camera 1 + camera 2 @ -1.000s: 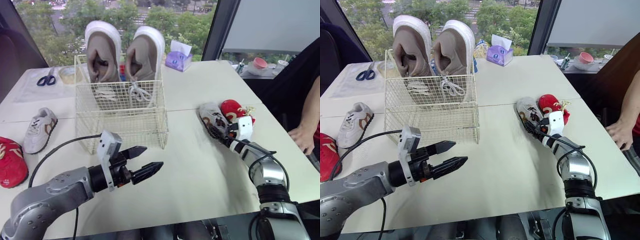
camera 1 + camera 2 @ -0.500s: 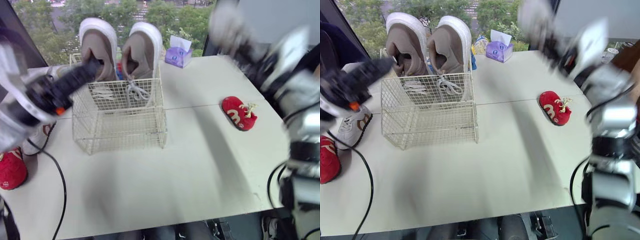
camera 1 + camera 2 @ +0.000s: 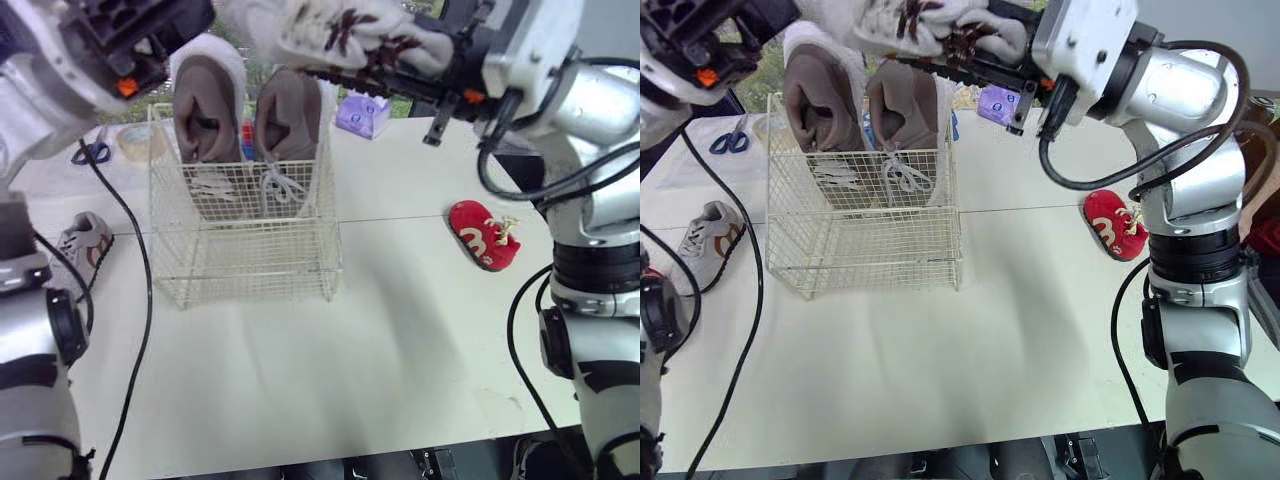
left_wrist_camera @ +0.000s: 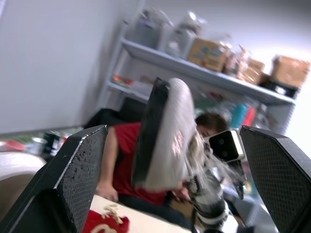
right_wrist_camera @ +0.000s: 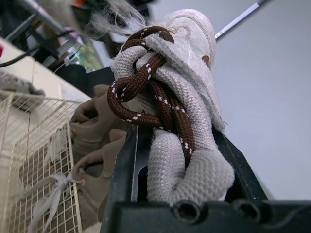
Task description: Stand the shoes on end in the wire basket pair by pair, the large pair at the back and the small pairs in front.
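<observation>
The small grey sneaker (image 3: pixel 335 35), the one with brown laces, hangs high above the wire basket (image 3: pixel 245 235). My right jaws are clamped on its two sides. It lies roughly level in my grip, not on end, and it is above the back of the basket rather than the front. The large pair (image 3: pixel 245 125) already stands on end at the back of the basket, so the free room is the front half. My left jaws are spread wide and empty, raised above the basket's left side and facing the sneaker.

As I judge it, the first risk is coming straight down from here. The sneaker would land on the large pair and could topple them, so I need to move forward over the basket first.

The second risk is the grip. I am squeezing soft knit and laces, so the sneaker may twist or slide out when I tip it upright. A loose lace loop could also snag the basket's wire rim.

The third risk is placement. Its mate (image 3: pixel 85 245) lies on the tabletop left of the basket, and a red shoe (image 3: pixel 483 235) lies on the tabletop to its right. If I set this sneaker mid-front, the pairs may not fit side by side. The basket also looks light, so a nudge could slide it.
</observation>
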